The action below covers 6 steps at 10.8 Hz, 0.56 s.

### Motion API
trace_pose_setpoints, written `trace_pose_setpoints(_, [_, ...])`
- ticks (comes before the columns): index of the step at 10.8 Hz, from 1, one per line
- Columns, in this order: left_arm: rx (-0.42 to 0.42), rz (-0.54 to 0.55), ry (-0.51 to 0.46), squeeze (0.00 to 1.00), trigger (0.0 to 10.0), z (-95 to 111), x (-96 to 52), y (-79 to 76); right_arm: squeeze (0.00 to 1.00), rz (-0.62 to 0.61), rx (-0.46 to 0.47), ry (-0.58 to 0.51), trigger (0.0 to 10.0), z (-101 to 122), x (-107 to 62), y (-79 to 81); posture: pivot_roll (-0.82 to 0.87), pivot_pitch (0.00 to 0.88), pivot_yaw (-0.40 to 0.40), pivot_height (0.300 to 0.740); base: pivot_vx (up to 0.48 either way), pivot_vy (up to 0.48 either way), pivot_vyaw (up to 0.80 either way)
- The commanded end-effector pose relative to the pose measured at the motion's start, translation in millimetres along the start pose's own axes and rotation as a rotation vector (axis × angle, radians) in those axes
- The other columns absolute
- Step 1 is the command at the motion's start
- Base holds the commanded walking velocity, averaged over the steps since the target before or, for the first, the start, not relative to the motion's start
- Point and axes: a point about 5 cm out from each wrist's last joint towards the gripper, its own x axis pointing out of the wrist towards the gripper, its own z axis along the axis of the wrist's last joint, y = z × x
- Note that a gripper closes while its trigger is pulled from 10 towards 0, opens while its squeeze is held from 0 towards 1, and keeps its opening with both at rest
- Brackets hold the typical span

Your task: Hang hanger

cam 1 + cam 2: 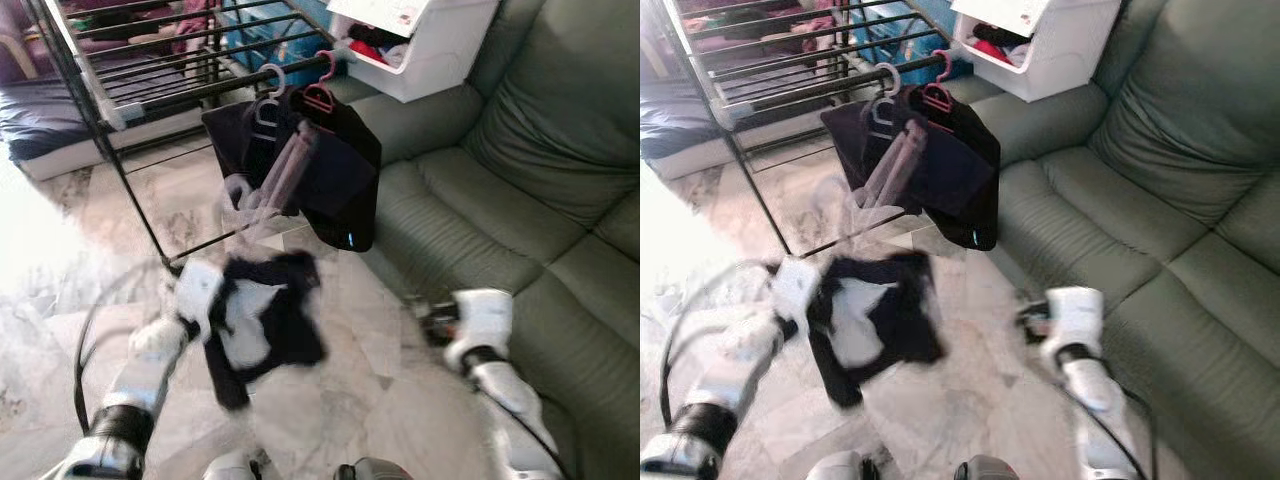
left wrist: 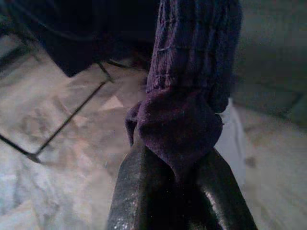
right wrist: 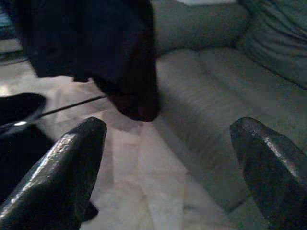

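Grey-green leather sofa [image 1: 520,190] fills 3 o'clock of our head view, w/ a black wire drying rack [image 1: 150,70] at 11 o'clock and a white storage bin [image 1: 430,45] at 1 o'clock on the sofa arm; pale marble floor [image 1: 380,370] below. On the rack's front rail hang dark garments [image 1: 335,165], one on a pink hanger [image 1: 320,95], one on a pale hanger [image 1: 268,95], w/ the pale hanger of the garment we hold sticking up in front of them, blurred by motion. Our left gripper [image 2: 177,167], at approx 7 o'clock and low, is pinching purple-black knit cloth: the dark garment w/ white patches [image 1: 262,325] dangling from it, below the rail and apart from it. We can make out its hanger only as a blur. We judge the garment light, soft, floppy, prone to swing and slip off; better hold is the stiff hook or neck of the hanger, not cloth, since the fabric gives no control of hook angle. Right gripper [image 3: 168,163], at 5 o'clock near the sofa front, fingers spread, holds nothing. Small light mark on the hung garment's hem, not legible; paper on the bin also unreadable. No brand visible.
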Motion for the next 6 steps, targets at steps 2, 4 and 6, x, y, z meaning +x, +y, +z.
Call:
trace_pose_setpoints(2, [0.052, -0.072, -0.053, 0.00, 10.0, 15.8, 0.4, -0.6, 0.00, -0.058, -0.007, 0.013, 10.0, -0.7, 2.5, -7.5, -0.08, 0.000, -0.013, 0.740, 0.000, 0.000, -0.80])
trace_pose_setpoints(4, [0.045, -0.082, -0.074, 0.00, 10.0, 24.0, -0.9, 5.5, 0.00, -0.069, 0.006, 0.010, 10.0, 0.5, 2.6, -5.5, -0.08, 0.000, -0.006, 0.740, 0.000, 0.000, -0.40])
trace_pose_setpoints(6, [0.036, -0.089, -0.080, 0.00, 10.0, 25.9, -1.8, 7.3, 0.00, -0.067, 0.018, 0.001, 10.0, 1.1, 3.3, -2.1, -0.08, 0.000, -0.005, 0.740, 0.000, 0.000, 0.00])
